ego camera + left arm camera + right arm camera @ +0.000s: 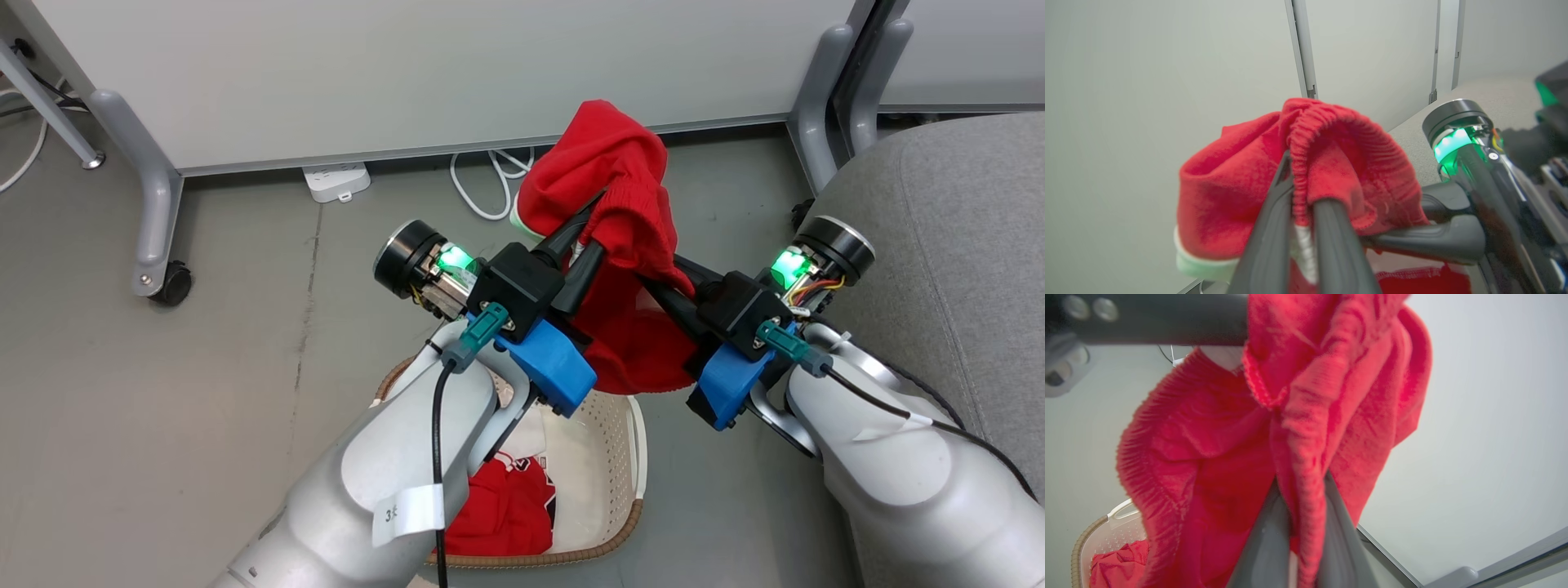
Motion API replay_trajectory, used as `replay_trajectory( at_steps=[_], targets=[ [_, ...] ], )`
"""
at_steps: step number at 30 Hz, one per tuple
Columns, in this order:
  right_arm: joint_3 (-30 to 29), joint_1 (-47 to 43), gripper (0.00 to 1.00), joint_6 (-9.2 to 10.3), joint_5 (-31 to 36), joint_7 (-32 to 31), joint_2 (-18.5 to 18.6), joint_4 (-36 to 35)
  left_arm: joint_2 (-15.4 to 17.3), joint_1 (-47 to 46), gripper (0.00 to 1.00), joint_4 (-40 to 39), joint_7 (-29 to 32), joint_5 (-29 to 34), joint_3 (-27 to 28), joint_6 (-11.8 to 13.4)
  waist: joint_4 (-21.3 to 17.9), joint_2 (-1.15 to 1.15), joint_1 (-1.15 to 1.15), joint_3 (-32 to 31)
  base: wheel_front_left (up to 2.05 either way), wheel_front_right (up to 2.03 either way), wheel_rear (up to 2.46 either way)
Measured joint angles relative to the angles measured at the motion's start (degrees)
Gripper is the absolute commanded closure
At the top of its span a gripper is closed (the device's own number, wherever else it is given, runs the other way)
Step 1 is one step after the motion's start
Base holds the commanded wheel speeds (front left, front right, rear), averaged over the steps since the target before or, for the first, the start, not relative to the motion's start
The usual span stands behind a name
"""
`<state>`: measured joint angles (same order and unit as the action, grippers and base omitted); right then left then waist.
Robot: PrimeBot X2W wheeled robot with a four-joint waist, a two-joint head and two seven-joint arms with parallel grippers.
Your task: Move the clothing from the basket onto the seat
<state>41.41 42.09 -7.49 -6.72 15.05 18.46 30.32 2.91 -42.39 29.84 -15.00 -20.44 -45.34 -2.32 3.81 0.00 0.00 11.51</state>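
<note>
The right gripper's fingertips are buried in folds of red cloth, so their ends cannot be seen. The left forearm [392, 465] covers the left half of the basket [633, 457], a cream perforated tub with a brown woven rim standing on the grey floor [204, 367]. Inside it lies the jersey [506, 510], red with white trim; its lettering is too small to read. The seat [963, 245], a grey cushion, is cut off by the right edge. The plain red garment [608, 196] hangs in the air above the basket's far end, pinched from both sides. The left gripper [589, 237] is clamped on its ribbed hem, and the right gripper [665, 287] is closed on a fold just beside it. The two pairs of dark fingers converge under the cloth. The garment is near the seat, not touching it
</note>
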Motion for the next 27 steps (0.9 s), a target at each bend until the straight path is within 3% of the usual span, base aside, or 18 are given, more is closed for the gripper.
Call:
replay_trajectory(
  at_steps=[2, 3, 4, 12, 27],
  targets=[
    [-0.2, 0.0, 1.00, 0.00, 0.0, 0.0, 0.0, 0.0, 0.0, 0.0, 1.00, 0.0, 0.0, 0.0, 0.0, 0.0, 0.0, 0.00, 0.00, 0.0, 0.00, 0.00, 0.00],
    [-0.2, 0.0, 1.00, 0.00, -0.1, 0.0, 0.0, -0.1, 0.0, 0.0, 0.30, 0.2, 0.0, -0.1, 0.0, 0.1, 0.0, 0.00, 0.00, 0.0, 0.00, 0.00, 0.00],
    [-0.3, 0.0, 1.00, 0.00, -0.1, 0.0, 0.0, -0.1, 0.0, 0.0, 0.00, 0.2, 0.0, -0.2, 0.1, 0.2, 0.0, 0.00, 0.00, 0.0, 0.00, 0.00, 0.00],
    [-3.1, -0.2, 1.00, 0.00, -1.0, 0.0, -0.5, -0.2, 0.0, 0.0, 0.00, 0.0, -0.1, -0.1, 0.2, 0.5, 0.0, 0.00, 0.00, 0.2, 0.00, 0.00, 0.00],
    [-16.5, -3.6, 1.00, 0.00, -1.8, 0.0, -1.1, -1.5, 0.0, 1.0, 0.00, 0.2, -0.1, 0.3, -2.9, 0.2, -2.8, 0.00, 0.00, 1.8, 0.00, 0.00, 0.00]
  ],
)
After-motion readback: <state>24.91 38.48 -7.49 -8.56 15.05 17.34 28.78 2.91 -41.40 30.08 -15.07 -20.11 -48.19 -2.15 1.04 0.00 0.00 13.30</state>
